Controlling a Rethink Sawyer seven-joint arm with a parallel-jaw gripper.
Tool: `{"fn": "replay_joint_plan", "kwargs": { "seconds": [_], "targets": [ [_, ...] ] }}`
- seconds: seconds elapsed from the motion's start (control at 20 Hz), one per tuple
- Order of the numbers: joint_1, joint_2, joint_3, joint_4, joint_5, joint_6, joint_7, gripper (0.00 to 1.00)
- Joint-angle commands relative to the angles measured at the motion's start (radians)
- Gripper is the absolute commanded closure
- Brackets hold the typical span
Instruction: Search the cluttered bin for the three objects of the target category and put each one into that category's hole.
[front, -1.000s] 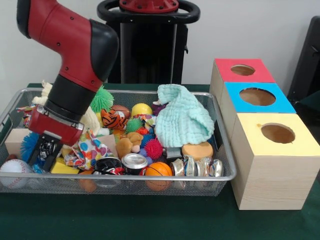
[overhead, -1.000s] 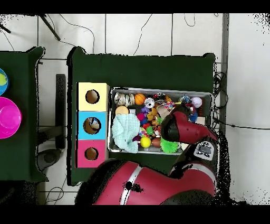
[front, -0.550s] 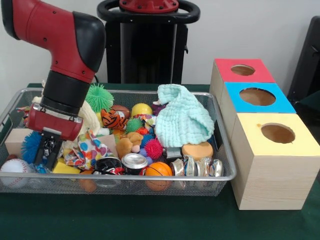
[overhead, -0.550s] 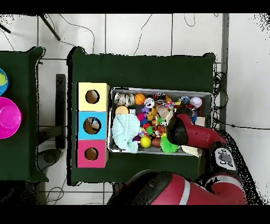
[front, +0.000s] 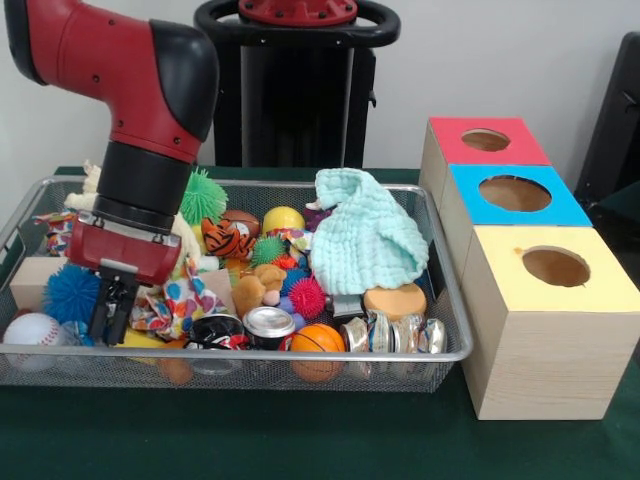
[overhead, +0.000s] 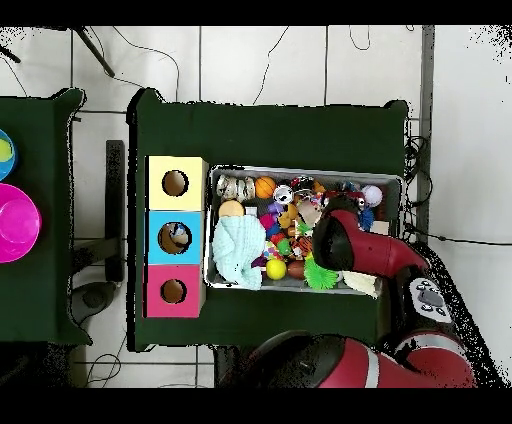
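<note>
A wire bin (front: 300, 355) holds a jumble of toys, balls, cloths and cans. My gripper (front: 112, 325) points down at a slant into the bin's left end in the front view, its tips low among the clutter. A blue spiky ball (front: 66, 292) and a baseball (front: 30, 330) lie just left of it. A yellow object (front: 142, 339) and a dotted cloth (front: 178, 300) are just to its right. Whether anything is held is hidden. In the overhead view the arm (overhead: 350, 248) covers the gripper. Three wooden boxes with holes stand beside the bin: red (front: 487, 140), blue (front: 515, 192) and yellow (front: 555, 267).
Also in the bin are a mint cloth (front: 365, 240), a green spiky ball (front: 203, 197), a tiger plush (front: 228, 240), a yellow ball (front: 283, 218), a red spiky ball (front: 307, 297), an orange ball (front: 318, 340), a can (front: 268, 325) and crushed cans (front: 395, 335).
In the front view the gripper has shifted a little to the right. The blue spiky ball now shows fully on its left.
</note>
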Motion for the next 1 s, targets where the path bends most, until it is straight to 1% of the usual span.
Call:
{"fn": "replay_joint_plan", "kwargs": {
  "seconds": [0.05,0.2,0.35,0.45,0.55,0.7,0.8,0.95,1.0],
  "targets": [
    [-0.028,-0.001,0.148,0.08,-0.065,0.102,0.121,1.0],
    [-0.03,0.016,0.142,0.067,-0.068,0.093,0.116,1.0],
    [-0.02,0.019,0.121,0.057,-0.056,0.122,0.103,1.0],
    [-0.031,0.03,0.121,0.04,-0.074,0.153,0.069,1.0],
    [-0.031,0.045,0.114,0.029,-0.08,0.154,0.062,1.0],
    [-0.008,0.061,0.068,0.008,-0.079,0.171,0.052,1.0],
    [-0.011,0.06,0.057,0.008,-0.086,0.186,0.044,1.0],
    [-0.039,0.061,0.078,0.017,-0.111,0.182,0.04,1.0],
    [-0.035,0.062,0.071,0.014,-0.116,0.162,0.048,1.0]
  ]
}}
